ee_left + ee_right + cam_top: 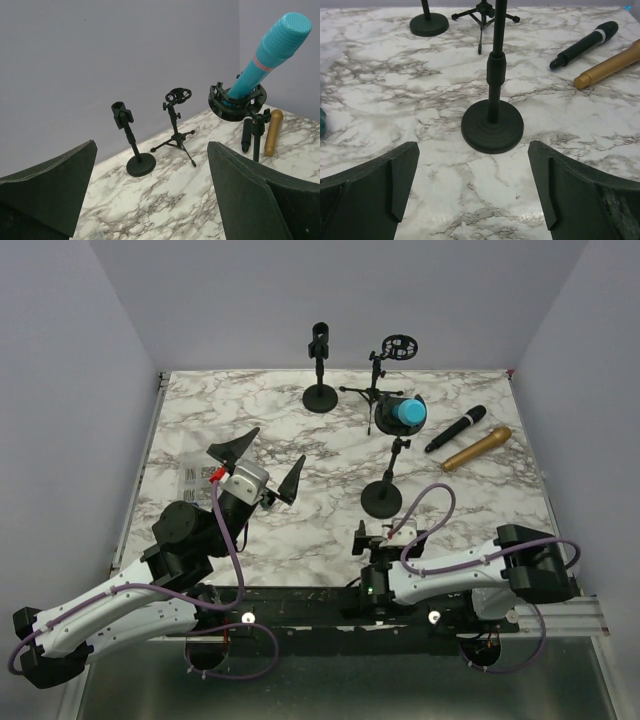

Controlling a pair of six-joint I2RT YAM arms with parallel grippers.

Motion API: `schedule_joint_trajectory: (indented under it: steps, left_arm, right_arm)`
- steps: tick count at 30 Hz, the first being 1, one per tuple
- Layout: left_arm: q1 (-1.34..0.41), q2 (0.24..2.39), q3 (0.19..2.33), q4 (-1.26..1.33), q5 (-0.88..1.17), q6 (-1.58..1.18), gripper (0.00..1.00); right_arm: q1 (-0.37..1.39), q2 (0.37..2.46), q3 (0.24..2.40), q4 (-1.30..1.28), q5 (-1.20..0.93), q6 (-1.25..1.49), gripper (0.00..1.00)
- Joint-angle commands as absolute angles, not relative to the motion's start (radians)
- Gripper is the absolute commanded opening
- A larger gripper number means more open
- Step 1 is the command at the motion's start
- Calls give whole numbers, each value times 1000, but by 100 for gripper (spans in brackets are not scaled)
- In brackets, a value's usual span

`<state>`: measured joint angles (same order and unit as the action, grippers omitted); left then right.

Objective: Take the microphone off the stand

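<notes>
A turquoise microphone [406, 412] [274, 47] sits tilted in the black ring mount [237, 103] of a stand with a round base [381, 499] [492, 126]. Left of that stand, my left gripper [272, 456] [150, 192] hangs above the table, open and empty. The microphone shows at the upper right of the left wrist view. Well above the table just in front of the stand's base, my right gripper [385, 538] [472, 192] is open with nothing between its fingers. In the right wrist view only the stand's pole and base show; the microphone is out of frame.
A black microphone [456, 428] [585, 44] and a gold one [477, 448] [610, 65] lie on the marble to the right of the stand. At the back stand an empty clip stand [320, 370] [131, 145] and a tripod stand [385, 375] [176, 125]. A clear labelled packet [195, 475] lies at the left.
</notes>
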<state>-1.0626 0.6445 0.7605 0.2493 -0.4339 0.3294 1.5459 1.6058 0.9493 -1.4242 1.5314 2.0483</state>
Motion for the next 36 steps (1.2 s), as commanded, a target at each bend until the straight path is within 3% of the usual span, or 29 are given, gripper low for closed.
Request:
schedule_joint_trajectory:
  steps: [1, 5, 15, 18, 20, 24, 29, 31, 35, 36]
  left_arm:
    - [-1065, 655, 756, 272, -442, 327, 97]
    - [-1066, 688, 755, 273, -444, 326, 97]
    - [-1065, 743, 759, 261, -446, 323, 96]
    - [-1066, 748, 761, 259, -443, 322, 97]
    - [-1066, 750, 763, 255, -436, 313, 97]
    - [-1066, 755, 765, 244, -424, 301, 97]
    - [-1066, 768, 768, 247, -429, 276, 99]
    - [-1066, 773, 789, 216, -416, 247, 98]
    - [-1066, 774, 823, 180, -411, 170, 99]
    - [-1065, 769, 830, 175, -413, 151, 99]
  right_arm:
    - [1571, 1518, 941, -1419, 1639, 2437, 100]
    - [1567, 1415, 787, -1378, 1713, 2816, 100]
    - [1584, 1193, 774, -1106, 1588, 2776, 100]
    - [1610, 1182, 852, -1185, 1631, 2597, 100]
    - [1641, 1229, 910, -1405, 1705, 2623, 100]
    - [1724, 1344, 1056, -1421, 1756, 2061, 100]
    - [1736, 1442, 1166, -1420, 1762, 1678, 100]
    - [1694, 1420, 1188, -1420, 1763, 1805, 100]
    - [1642, 1230, 1010, -1399, 1762, 2595, 100]
    - [1633, 1210, 990, -1357, 1763, 2658, 100]
